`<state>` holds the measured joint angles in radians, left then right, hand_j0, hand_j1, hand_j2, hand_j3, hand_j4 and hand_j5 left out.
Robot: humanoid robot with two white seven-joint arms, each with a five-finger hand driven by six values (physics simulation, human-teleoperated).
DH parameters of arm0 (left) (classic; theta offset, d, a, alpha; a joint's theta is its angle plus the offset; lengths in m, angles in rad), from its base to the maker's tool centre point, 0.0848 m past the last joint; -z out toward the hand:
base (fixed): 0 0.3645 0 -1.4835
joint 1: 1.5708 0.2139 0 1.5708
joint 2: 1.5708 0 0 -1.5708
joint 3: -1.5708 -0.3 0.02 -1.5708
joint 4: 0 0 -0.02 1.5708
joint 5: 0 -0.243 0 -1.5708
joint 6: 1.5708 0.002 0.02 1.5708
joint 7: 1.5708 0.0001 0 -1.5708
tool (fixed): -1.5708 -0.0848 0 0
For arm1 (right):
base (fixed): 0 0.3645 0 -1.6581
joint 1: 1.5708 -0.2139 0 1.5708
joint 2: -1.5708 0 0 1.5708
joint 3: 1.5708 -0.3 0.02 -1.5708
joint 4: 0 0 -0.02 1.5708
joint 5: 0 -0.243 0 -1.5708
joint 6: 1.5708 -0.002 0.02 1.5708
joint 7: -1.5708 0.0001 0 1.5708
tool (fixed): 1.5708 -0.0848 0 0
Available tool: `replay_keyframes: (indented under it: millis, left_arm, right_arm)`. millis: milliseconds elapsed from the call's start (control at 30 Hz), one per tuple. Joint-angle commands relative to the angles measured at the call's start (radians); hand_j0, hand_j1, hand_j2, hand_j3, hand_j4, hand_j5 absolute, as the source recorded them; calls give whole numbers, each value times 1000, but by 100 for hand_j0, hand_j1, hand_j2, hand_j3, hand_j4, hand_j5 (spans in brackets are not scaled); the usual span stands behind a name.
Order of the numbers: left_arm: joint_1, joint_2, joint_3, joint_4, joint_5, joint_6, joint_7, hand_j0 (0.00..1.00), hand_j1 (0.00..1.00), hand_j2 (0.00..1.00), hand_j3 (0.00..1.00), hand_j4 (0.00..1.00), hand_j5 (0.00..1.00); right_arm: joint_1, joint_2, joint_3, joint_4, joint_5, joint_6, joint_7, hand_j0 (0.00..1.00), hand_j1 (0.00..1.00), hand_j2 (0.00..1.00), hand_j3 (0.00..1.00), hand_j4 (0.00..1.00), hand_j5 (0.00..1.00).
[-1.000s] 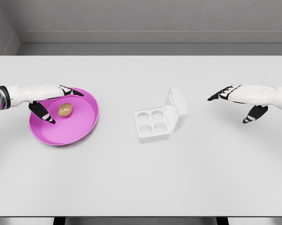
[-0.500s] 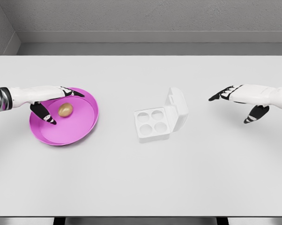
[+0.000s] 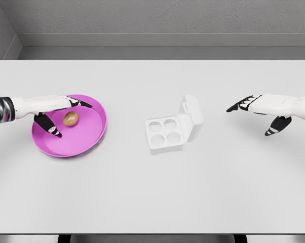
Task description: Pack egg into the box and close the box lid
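Note:
A brown egg point(image 3: 71, 118) lies in a magenta plate point(image 3: 86, 140) on the left of the white table. My left hand point(image 3: 61, 114) hovers over the plate with fingers spread, thumb to the egg's left and the other fingers behind it, not closed on it. A white egg box point(image 3: 166, 134) with four empty cups stands at the table's middle, its lid point(image 3: 192, 117) open and tilted up on the right. My right hand point(image 3: 259, 114) floats open at the right, well apart from the box.
The white table point(image 3: 152, 192) runs to a grey wall at the back. Its front edge shows at the bottom of the view.
The left hand has drifted slightly right and lower around the egg. The right hand has edged a little to the right and down. Egg and box have not moved.

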<state>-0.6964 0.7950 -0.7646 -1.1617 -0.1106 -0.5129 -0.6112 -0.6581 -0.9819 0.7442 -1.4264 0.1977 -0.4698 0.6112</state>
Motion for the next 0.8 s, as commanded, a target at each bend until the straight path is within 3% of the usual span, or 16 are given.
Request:
replay_keyframes:
  millis: [0,200,767]
  left_arm:
    - [0,1,4,0,6,2,0,100,100,100,100,100,100]
    - [5,1,5,0,6,4,0,100,100,100,100,100,100]
    - [18,1,-2,11,9,1,0,53,53,53,53,53,53]
  right_arm:
    - [0,-1,0,0,-4,2,0,100,100,100,100,100,100]
    - [0,-1,0,0,-4,2,0,100,100,100,100,100,100]
    - [0,-1,0,-3,-3,0,0,100,100,100,100,100,100]
